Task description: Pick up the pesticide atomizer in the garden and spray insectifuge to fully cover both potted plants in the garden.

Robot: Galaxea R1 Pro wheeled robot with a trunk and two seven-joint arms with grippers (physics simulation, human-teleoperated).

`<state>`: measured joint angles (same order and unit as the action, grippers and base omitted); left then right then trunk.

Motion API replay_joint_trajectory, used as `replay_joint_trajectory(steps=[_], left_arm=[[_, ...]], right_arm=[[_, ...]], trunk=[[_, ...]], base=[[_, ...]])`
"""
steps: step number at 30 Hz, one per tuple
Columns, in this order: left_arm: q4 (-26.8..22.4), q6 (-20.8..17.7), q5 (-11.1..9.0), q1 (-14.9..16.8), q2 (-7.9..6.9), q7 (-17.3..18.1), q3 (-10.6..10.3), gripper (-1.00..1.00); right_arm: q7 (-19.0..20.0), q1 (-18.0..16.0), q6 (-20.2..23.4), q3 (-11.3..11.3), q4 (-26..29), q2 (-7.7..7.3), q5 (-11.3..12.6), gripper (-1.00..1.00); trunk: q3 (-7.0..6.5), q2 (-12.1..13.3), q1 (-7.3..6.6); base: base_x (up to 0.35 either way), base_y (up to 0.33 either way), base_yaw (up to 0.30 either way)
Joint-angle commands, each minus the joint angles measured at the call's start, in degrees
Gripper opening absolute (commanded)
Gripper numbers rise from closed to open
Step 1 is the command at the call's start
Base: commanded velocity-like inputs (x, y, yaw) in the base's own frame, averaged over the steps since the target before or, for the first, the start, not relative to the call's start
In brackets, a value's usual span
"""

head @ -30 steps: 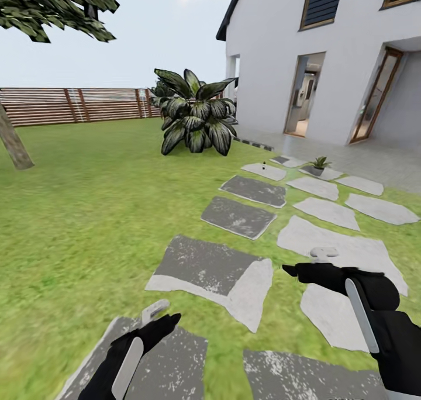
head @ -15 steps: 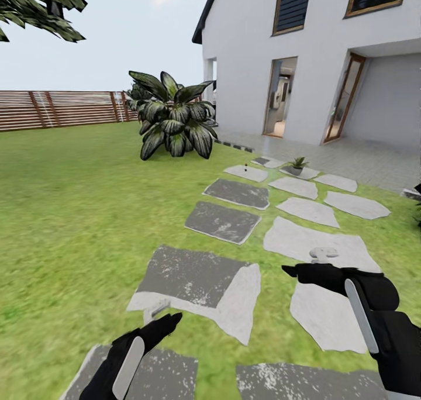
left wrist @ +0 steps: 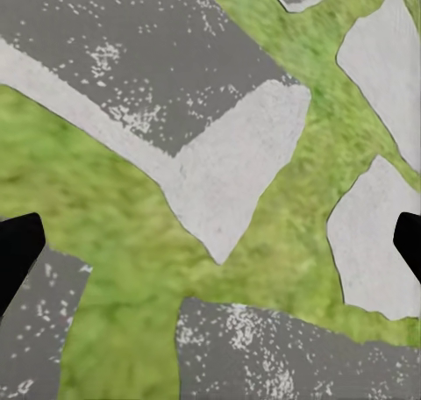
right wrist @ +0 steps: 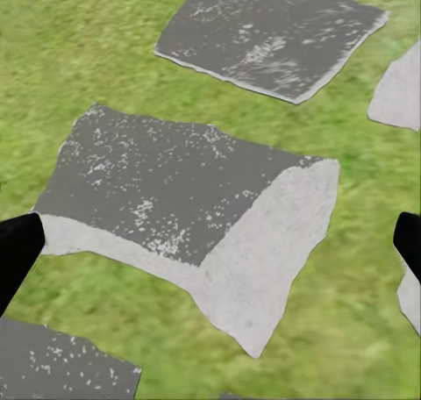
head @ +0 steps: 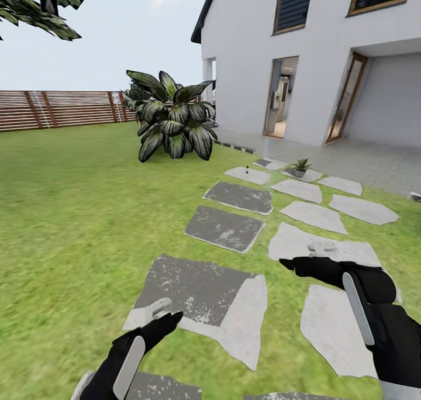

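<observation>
One potted plant (head: 302, 166), a small green rosette in a grey pot, sits on a far stepping stone near the house paving. The other potted plant is out of view. A tiny dark upright object (head: 247, 169) stands on the neighbouring stone, too small to identify as the atomizer. No whitish specks can be made out on the leaves. My left gripper (head: 162, 315) hangs low over the near stones, open and empty, its fingertips (left wrist: 17, 251) far apart. My right gripper (head: 301, 257) is also open and empty, with fingertips (right wrist: 17, 246) at the picture's edges.
Flat stepping stones (head: 225, 227) lead across the lawn (head: 76, 213) toward the white house (head: 327, 55) and its grey paving (head: 374, 160). A big striped-leaf bush (head: 172, 125) stands at the back, with a wooden fence (head: 58, 110) behind it.
The whole view has swung right and then edged forward, so the bush, stones and potted plant have shifted in the picture. Both arms hold the same pose with grippers open.
</observation>
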<state>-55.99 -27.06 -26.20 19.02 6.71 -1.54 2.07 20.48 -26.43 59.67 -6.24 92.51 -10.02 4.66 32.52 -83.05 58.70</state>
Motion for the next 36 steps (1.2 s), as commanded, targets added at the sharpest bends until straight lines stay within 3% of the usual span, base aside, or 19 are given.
replay_joint_trajectory(steps=[1, 7, 12, 18, 27, 32, 36], left_arm=[[-0.1, -0.4, -0.6, 0.1, 0.09, -0.1, 0.1, 1.00], [-0.3, -0.4, -0.6, 0.1, 0.09, 0.2, -1.1, 1.00], [-0.3, -0.4, -0.8, 0.1, 0.03, 0.4, -2.5, 1.00], [-0.3, -0.4, -0.8, 0.1, 0.00, 0.5, -3.1, 1.00], [-0.1, -0.4, -0.7, 0.1, 0.02, 0.4, -3.2, 1.00], [0.1, -0.7, -1.0, 0.3, 0.05, 0.5, -3.0, 1.00], [0.4, -0.6, -0.9, 0.4, 0.09, 0.4, -3.1, 1.00]], right_arm=[[-0.2, -0.6, 0.3, 0.0, 0.0, 1.78, 0.4, 1.00], [-0.2, 0.0, 0.3, -0.9, 0.0, 2.44, 0.4, 1.00], [-0.2, 0.6, -4.1, -3.0, 0.0, 2.68, 0.4, 1.00], [0.9, 1.1, -7.2, -6.4, 0.0, 1.71, 0.2, 1.00], [1.5, 1.3, -8.9, -7.9, 0.0, 1.41, -0.2, 1.00], [5.5, 0.8, -8.6, -9.1, 0.0, 0.17, -0.1, 1.00], [7.0, 0.5, -8.8, -11.9, 0.0, -0.57, 0.1, 1.00]], trunk=[[0.06, 0.0, 0.03], [0.06, 0.0, 0.03], [0.06, 0.0, 0.03], [0.06, 0.0, 0.03], [0.06, 0.0, 0.03], [0.06, 0.0, 0.03], [0.06, 0.0, 0.03]], base=[[0.325, 0.084, 0.000], [0.327, 0.079, 0.000], [0.328, 0.075, 0.000], [0.330, 0.029, 0.000], [0.332, 0.003, 0.000], [0.337, 0.000, 0.000], [0.339, 0.000, 0.000]])
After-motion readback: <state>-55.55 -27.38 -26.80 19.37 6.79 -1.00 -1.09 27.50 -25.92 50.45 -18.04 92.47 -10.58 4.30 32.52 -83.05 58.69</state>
